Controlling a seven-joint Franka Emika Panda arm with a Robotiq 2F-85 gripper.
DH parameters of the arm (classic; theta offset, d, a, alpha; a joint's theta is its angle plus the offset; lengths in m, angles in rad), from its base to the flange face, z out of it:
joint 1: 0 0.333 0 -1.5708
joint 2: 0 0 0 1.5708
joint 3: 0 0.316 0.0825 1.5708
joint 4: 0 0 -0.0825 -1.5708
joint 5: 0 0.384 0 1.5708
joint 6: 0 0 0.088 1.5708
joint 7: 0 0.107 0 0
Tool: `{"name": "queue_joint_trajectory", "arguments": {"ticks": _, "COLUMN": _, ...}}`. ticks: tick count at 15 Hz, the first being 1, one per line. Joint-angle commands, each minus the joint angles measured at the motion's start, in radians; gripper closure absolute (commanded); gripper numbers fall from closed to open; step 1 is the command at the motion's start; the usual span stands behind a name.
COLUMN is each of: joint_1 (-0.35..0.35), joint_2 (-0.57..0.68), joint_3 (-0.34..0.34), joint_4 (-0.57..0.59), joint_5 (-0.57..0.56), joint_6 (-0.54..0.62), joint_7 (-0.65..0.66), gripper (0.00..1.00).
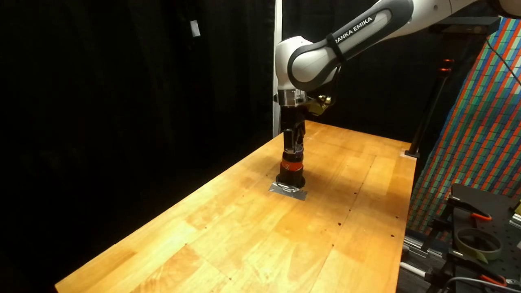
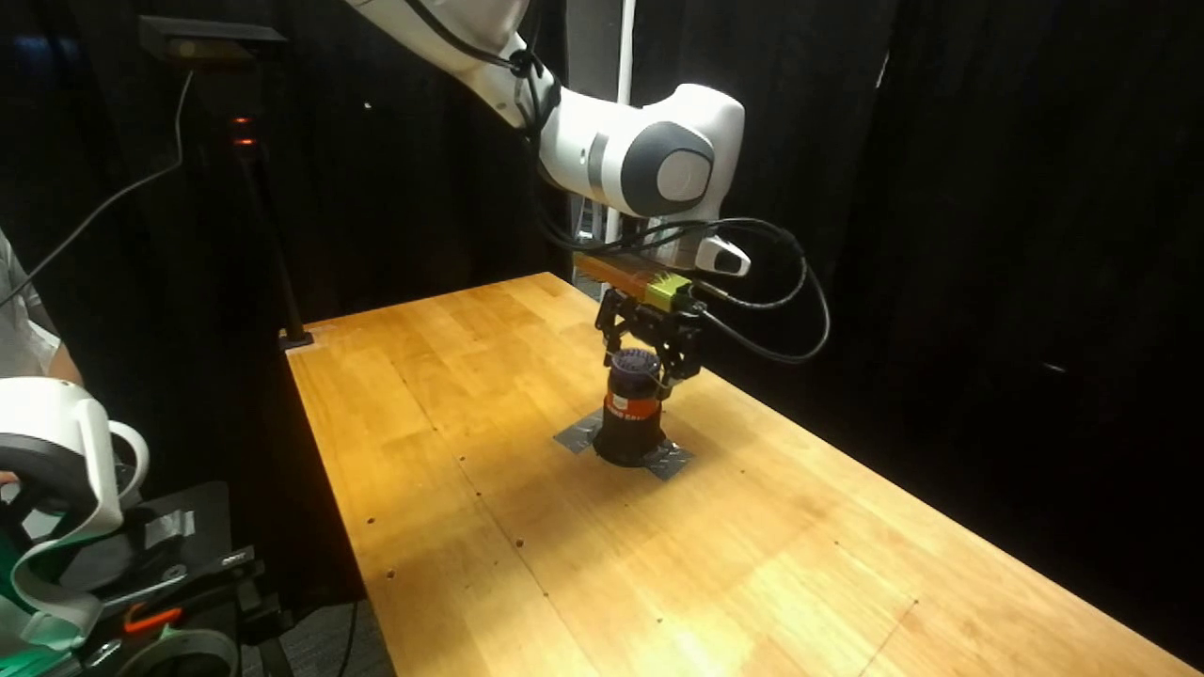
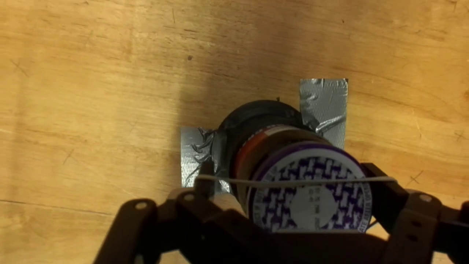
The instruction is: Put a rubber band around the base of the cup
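Note:
The cup stands upright on the table, dark with an orange-red band; its dark base is taped down. It also shows in an exterior view. In the wrist view I look down on its purple and white patterned top. My gripper is open, its fingers spread on either side of the cup's top. A pale rubber band is stretched between the fingers and crosses over the top; its nearer strand shows only in part. In both exterior views the gripper points down at the cup's upper end.
Silver tape strips hold the base to the wooden table. A dark post stands at a table corner. Beside the table is a black cart with a tape roll. Black curtains hang behind.

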Motion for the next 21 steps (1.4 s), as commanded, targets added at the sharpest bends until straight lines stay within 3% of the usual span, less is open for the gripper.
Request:
{"name": "queue_joint_trajectory", "arguments": {"ticks": 1, "joint_1": -0.026, "joint_2": -0.005, "joint_3": 0.012, "joint_4": 0.002, "joint_5": 0.035, "joint_6": -0.075, "joint_7": -0.053, "gripper": 0.0}}
{"name": "queue_joint_trajectory", "arguments": {"ticks": 10, "joint_1": -0.031, "joint_2": -0.031, "joint_3": 0.008, "joint_4": -0.099, "joint_5": 0.042, "joint_6": -0.049, "joint_7": -0.074, "gripper": 0.0}}
{"name": "queue_joint_trajectory", "arguments": {"ticks": 14, "joint_1": -0.03, "joint_2": -0.051, "joint_3": 0.003, "joint_4": -0.162, "joint_5": 0.042, "joint_6": 0.019, "joint_7": -0.055, "gripper": 0.0}}
{"name": "queue_joint_trajectory", "arguments": {"ticks": 18, "joint_1": -0.022, "joint_2": -0.094, "joint_3": -0.008, "joint_4": -0.255, "joint_5": 0.036, "joint_6": 0.16, "joint_7": -0.011, "gripper": 0.0}}
{"name": "queue_joint_trajectory", "arguments": {"ticks": 19, "joint_1": -0.021, "joint_2": -0.107, "joint_3": -0.01, "joint_4": -0.282, "joint_5": 0.034, "joint_6": 0.197, "joint_7": -0.002, "gripper": 0.02}}
{"name": "queue_joint_trajectory", "arguments": {"ticks": 20, "joint_1": -0.02, "joint_2": -0.123, "joint_3": -0.012, "joint_4": -0.313, "joint_5": 0.031, "joint_6": 0.228, "joint_7": 0.004, "gripper": 0.26}}
{"name": "queue_joint_trajectory", "arguments": {"ticks": 21, "joint_1": -0.022, "joint_2": -0.134, "joint_3": -0.011, "joint_4": -0.339, "joint_5": 0.029, "joint_6": 0.252, "joint_7": 0.002, "gripper": 0.27}}
